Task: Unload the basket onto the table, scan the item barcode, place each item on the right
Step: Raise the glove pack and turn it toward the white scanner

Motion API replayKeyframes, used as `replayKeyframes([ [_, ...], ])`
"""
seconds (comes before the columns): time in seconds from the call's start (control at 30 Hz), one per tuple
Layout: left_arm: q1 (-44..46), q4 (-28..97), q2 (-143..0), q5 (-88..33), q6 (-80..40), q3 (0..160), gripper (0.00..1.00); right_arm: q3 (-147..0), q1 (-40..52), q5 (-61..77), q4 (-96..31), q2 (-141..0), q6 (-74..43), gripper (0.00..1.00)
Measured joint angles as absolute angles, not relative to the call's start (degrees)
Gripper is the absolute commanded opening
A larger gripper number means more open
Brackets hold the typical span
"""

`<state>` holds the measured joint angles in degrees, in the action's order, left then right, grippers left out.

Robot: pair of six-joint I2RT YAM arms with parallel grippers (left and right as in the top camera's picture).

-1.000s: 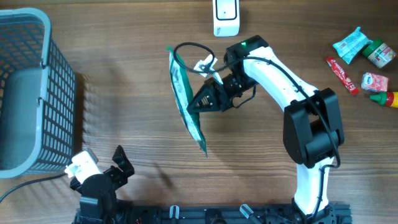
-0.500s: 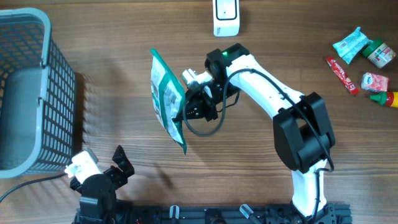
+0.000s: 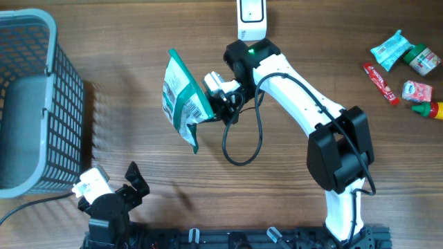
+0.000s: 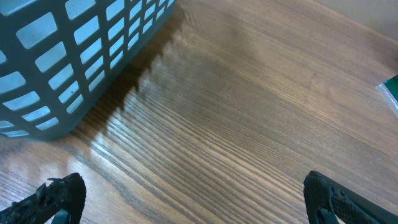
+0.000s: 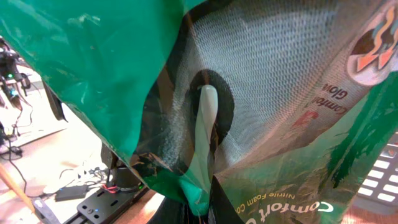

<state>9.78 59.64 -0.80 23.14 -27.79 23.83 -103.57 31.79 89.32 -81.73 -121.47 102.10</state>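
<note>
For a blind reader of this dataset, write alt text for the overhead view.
The right gripper, shut on a green glove package, holds it over the table near a white scanner. The left gripper rests open at bottom left by a grey basket; small groceries lie far right.

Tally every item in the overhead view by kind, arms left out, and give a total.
Packets: 3 (green glove pack, teal packet, pink packet)
Tubes: 1 (red tube)
Bottles and jars: 2 (green-capped jar, red bottle)
Baskets: 1 (basket)
Scanners: 1 (scanner)
Total: 8
</note>
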Motion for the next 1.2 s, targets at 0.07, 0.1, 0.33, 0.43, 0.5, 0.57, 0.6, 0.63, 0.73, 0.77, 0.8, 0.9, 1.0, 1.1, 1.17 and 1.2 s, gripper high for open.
replayKeyframes([
  [0.07,9.8,59.6,-0.8,23.1,-27.8,23.8,1.0,-103.5,31.8,89.3,-81.4,-121.5,102.1,0.05],
  [0.1,9.8,59.6,-0.8,23.1,-27.8,23.8,1.0,-103.6,31.8,89.3,-81.4,-121.5,102.1,0.04],
  [0.33,9.8,59.6,-0.8,23.1,-27.8,23.8,1.0,-103.6,31.8,89.3,-81.3,-121.5,102.1,0.04],
  [0.43,9.8,59.6,-0.8,23.1,-27.8,23.8,1.0,-103.6,31.8,89.3,-81.3,-121.5,102.1,0.04],
  [0.5,9.8,59.6,-0.8,23.1,-27.8,23.8,1.0,-103.6,31.8,89.3,-81.1,-121.5,102.0,0.04],
  [0.57,9.8,59.6,-0.8,23.1,-27.8,23.8,1.0,-103.6,31.8,89.3,-80.5,-121.5,101.6,0.05],
  [0.6,9.8,59.6,-0.8,23.1,-27.8,23.8,1.0,-103.6,31.8,89.3,-79.9,-121.5,100.8,0.04],
  [0.63,9.8,59.6,-0.8,23.1,-27.8,23.8,1.0,-103.6,31.8,89.3,-79.2,-121.5,99.5,0.04],
  [0.73,9.8,59.6,-0.8,23.1,-27.8,23.8,1.0,-103.6,31.8,86.7,-77.0,-121.5,92.3,0.04],
  [0.77,9.8,59.6,-0.8,23.1,-27.8,23.8,1.0,-103.6,31.8,85.4,-76.4,-121.5,89.6,0.04],
  [0.8,9.8,59.6,-0.8,23.1,-27.8,23.8,1.0,-103.6,31.8,83.3,-75.9,-121.5,85.6,0.04],
  [0.9,9.8,59.6,-0.8,23.1,-27.8,23.8,1.0,-103.6,31.8,77.9,-75.4,-121.5,71.1,0.05],
  [1.0,9.8,59.6,-0.8,23.1,-27.8,23.8,1.0,-103.6,31.8,69.7,-73.5,-121.5,57.7,0.04],
  [1.1,9.8,59.6,-0.8,23.1,-27.8,23.8,1.0,-103.6,31.8,57.8,-67.0,-121.5,38.5,0.05],
  [1.17,9.8,59.6,-0.8,23.1,-27.8,23.8,1.0,-103.6,31.7,47.7,-65.0,-121.5,26.9,0.04],
  [1.2,9.8,59.6,-0.8,23.1,-27.8,23.8,1.0,-103.6,31.7,40.7,-65.2,-121.5,20.2,0.04],
])
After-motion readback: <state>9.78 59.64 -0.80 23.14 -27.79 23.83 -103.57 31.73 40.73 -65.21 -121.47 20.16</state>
